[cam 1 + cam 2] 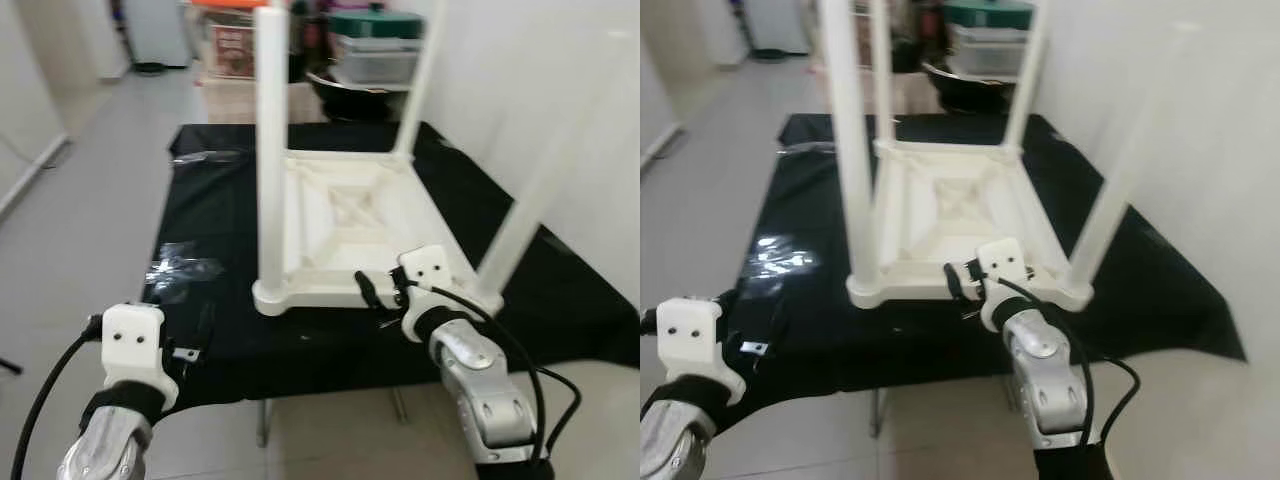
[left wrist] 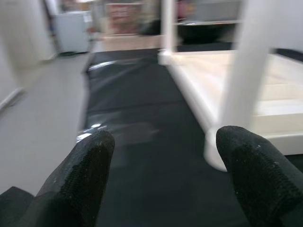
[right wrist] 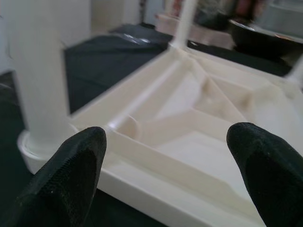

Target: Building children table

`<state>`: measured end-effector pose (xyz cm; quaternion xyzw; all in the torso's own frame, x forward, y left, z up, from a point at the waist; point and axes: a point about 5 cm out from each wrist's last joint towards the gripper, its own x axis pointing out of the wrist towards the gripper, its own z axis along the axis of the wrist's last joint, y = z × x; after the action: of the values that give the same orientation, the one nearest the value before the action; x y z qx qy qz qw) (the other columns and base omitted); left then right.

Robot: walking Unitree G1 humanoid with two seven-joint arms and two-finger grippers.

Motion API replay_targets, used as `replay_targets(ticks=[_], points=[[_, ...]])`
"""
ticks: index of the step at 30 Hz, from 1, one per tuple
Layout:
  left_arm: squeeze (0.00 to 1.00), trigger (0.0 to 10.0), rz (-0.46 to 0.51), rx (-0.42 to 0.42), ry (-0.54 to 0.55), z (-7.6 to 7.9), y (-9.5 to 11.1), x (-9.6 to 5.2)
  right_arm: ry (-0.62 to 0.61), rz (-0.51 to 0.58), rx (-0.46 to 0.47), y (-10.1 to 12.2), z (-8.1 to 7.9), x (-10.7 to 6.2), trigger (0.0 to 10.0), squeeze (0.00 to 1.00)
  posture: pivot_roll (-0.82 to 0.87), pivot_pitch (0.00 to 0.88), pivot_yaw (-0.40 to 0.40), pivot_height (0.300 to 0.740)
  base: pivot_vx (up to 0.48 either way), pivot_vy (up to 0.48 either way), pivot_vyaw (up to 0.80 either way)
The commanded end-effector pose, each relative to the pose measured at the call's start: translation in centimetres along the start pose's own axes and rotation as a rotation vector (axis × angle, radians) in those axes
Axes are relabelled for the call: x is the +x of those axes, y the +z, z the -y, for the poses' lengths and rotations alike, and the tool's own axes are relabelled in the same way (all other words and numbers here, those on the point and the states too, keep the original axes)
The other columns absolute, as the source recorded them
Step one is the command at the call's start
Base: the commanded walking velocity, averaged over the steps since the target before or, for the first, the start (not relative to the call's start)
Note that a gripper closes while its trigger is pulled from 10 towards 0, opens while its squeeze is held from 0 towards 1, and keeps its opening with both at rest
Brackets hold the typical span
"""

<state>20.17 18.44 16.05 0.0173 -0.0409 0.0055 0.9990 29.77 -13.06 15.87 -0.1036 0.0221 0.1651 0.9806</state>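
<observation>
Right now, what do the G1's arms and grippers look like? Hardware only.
Both arms are silver metal forearms with black bands at the wrist. Each carries a white boxy plastic housing with small dark screw holes, left gripper and right gripper alike. Black cables loop along each forearm. The fingers are long, black, with rounded textured tips.

The children table (image 1: 345, 215) looks like smooth white plastic with a slight sheen, ribbed on its underside. The black cloth (image 1: 210, 215) beneath it is matt, with a glossy clear film (image 1: 180, 270) catching light. Both arms are brushed silver metal, and the fingers (image 2: 90, 165) are textured matt black.
</observation>
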Motion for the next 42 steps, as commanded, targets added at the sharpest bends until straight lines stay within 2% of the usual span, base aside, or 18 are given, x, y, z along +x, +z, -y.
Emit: replay_targets(ticks=[1,6,10,14,21,25,28,30,32,34,36,39,40,42], points=[[0.0,10.0,0.013,-0.015,-0.017,0.2,0.4,0.0,-0.006,0.021,0.008,0.2,0.5,-0.1,10.0,0.0,0.04,0.051,-0.056,0.74,0.292,0.0,0.8],[0.0,10.0,0.013,-0.018,-0.025,0.2,0.5,-0.1,0.011,0.044,-0.013,0.4,0.3,-0.2,10.0,0.0,0.04,0.055,-0.054,0.74,0.295,0.0,0.48],[0.0,10.0,0.014,-0.017,-0.031,0.3,0.6,-0.1,-0.01,-0.025,-0.039,-0.2,0.4,0.0,10.0,0.0,0.03,0.058,-0.049,0.74,0.296,0.0,0.0],[0.0,10.0,0.019,-0.007,-0.055,0.6,0.7,-0.1,-0.019,-0.04,0.014,-0.2,0.9,0.2,10.0,0.0,0.03,0.064,-0.052,0.74,0.294,0.0,0.0],[0.0,10.0,0.021,-0.004,-0.063,0.7,0.8,-0.2,-0.028,-0.063,-0.002,-0.1,1.4,0.6,10.0,0.0,0.03,0.068,-0.056,0.74,0.294,0.0,0.0],[0.0,10.0,0.029,-0.004,-0.077,0.9,0.9,-0.5,-0.053,-0.108,-0.047,-0.1,2.1,1.1,10.0,0.0,0.04,0.077,-0.06,0.74,0.0,0.0,0.0],[0.0,10.0,0.034,0.003,-0.12,1.3,1.0,-0.7,-0.14,-0.139,-0.082,0.2,3.5,1.7,10.0,0.0,0.04,0.082,-0.062,0.74,0.0,0.0,0.0],[0.0,10.0,0.034,0.003,-0.12,1.3,1.0,-0.7,-0.14,-0.139,-0.082,0.2,3.5,1.7,10.0,0.0,0.04,0.082,-0.062,0.74,0.0,0.0,0.0],[0.0,10.0,0.023,-0.042,-0.188,2.0,1.0,-1.0,-0.223,-0.169,-0.039,0.6,4.6,2.7,10.0,0.0,0.04,0.088,-0.062,0.74,0.0,0.0,0.0],[0.0,10.0,-0.002,-0.117,-0.314,3.2,1.0,-1.7,-0.299,-0.21,0.004,1.1,5.4,3.8,10.0,0.0,0.05,0.095,-0.063,0.74,0.0,0.0,0.0],[0.0,10.0,-0.002,-0.117,-0.314,3.2,1.0,-1.7,-0.299,-0.21,0.004,1.1,5.4,3.8,10.0,0.0,0.05,0.095,-0.063,0.74,0.0,0.0,0.0],[0.0,10.0,-0.061,-0.131,-0.533,5.6,0.7,-3.8,-0.343,-0.278,0.008,1.0,7.1,4.9,10.0,0.0,0.07,0.115,-0.074,0.74,0.0,0.0,0.0],[0.0,10.0,-0.082,-0.138,-0.574,6.0,0.5,-4.4,-0.355,-0.307,-0.001,1.0,7.9,5.0,10.0,0.0,0.07,0.118,-0.075,0.74,0.0,0.0,0.0],[0.0,10.0,-0.094,-0.144,-0.585,6.2,0.4,-4.8,-0.363,-0.335,-0.015,0.9,8.5,5.0,10.0,0.0,0.07,0.122,-0.076,0.74,0.0,0.0,0.0]])
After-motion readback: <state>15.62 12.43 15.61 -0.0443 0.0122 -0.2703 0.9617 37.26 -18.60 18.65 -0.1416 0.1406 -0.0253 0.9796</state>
